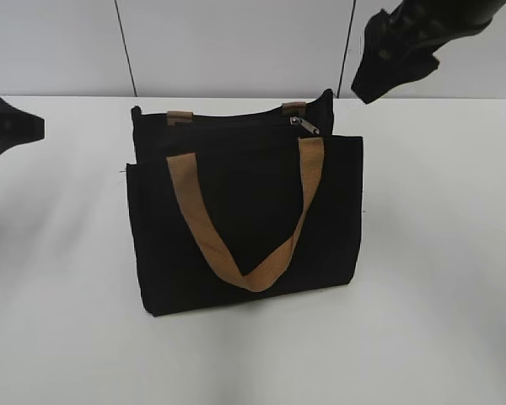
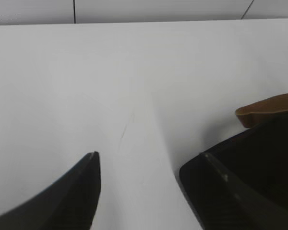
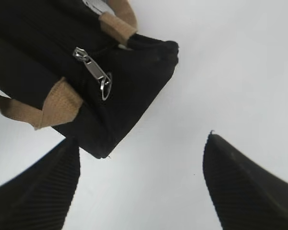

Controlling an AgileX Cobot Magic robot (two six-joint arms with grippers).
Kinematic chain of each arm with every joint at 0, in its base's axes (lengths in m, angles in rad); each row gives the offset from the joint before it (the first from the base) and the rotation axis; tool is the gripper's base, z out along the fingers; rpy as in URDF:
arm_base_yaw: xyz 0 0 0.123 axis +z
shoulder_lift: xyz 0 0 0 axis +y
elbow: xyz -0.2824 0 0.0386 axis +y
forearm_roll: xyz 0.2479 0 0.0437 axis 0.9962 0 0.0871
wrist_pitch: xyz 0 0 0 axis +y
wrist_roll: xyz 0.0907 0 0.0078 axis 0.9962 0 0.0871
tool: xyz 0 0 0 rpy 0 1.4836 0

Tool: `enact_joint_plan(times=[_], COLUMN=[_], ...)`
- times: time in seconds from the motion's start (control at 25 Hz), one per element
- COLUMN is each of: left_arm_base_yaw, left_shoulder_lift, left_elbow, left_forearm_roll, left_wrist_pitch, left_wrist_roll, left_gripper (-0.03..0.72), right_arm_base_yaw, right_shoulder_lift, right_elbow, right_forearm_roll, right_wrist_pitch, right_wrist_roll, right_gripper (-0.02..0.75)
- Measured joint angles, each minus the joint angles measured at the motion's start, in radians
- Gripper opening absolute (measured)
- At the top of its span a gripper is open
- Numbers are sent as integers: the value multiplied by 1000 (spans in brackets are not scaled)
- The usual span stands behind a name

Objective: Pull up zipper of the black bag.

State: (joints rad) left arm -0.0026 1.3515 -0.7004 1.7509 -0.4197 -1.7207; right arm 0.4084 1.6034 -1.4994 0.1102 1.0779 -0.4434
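Observation:
The black bag (image 1: 244, 224) stands upright in the middle of the white table, its tan strap handle (image 1: 236, 228) hanging down its front. The zipper (image 1: 236, 121) runs along the top edge, with the silver pull tab (image 1: 305, 126) at its right end. In the right wrist view the pull tab (image 3: 93, 71) lies on the bag's top corner (image 3: 134, 72). My right gripper (image 1: 388, 63) hovers open above and right of the bag; its jaws (image 3: 141, 163) hold nothing. My left gripper (image 1: 17, 126) is open at the far left, beside the bag's edge (image 2: 273, 158), jaws (image 2: 149, 160) empty.
The white table (image 1: 438, 253) stretches all round the bag. A pale wall with dark seams (image 1: 126, 51) stands behind the table's far edge.

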Motion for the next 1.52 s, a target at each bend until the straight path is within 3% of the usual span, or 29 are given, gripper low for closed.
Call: enact_joint_plan(times=[0.16,0.28,0.52,0.68,0.88,1.04,1.12,1.24,1.28,1.52], left_arm_base_yaw=[-18,-92,-384,-515,-564,-565,-568,-598,-607,-626], left_shoulder_lift=[0,0,-15,-72,-101,-94,-100,-134,-145,-273], left_elbow=[71,104,107,107,107,112,112,112,111,64], left_forearm_roll=[0,0,0,-3,-11,-43,-228,-669,-797,-1376], left_wrist_pitch=[78,151,278,330,481,620,664,807,871,1187], left_wrist_roll=[0,0,-77,-116,-96,102,326,850,965,1429], left_gripper=[465,449,437,437,437,437,437,437,437,451], right_arm_base_yaw=[0,0,0,0,0,0,0,0,0,0], right_shoulder_lift=[-65,-115,-292,-447,-635,-777,-849,-903,-918,-978], right_elbow=[0,22,275,458,608,679,694,699,699,699], right_forearm_roll=[1,4,14,41,47,64,85,97,98,97], right_wrist_pitch=[24,20,-61,-87,-87,-85,-65,-33,-22,75], right_wrist_roll=[39,62,74,75,130,171,180,193,195,206], right_gripper=[596,594,592,592,592,592,592,592,592,592])
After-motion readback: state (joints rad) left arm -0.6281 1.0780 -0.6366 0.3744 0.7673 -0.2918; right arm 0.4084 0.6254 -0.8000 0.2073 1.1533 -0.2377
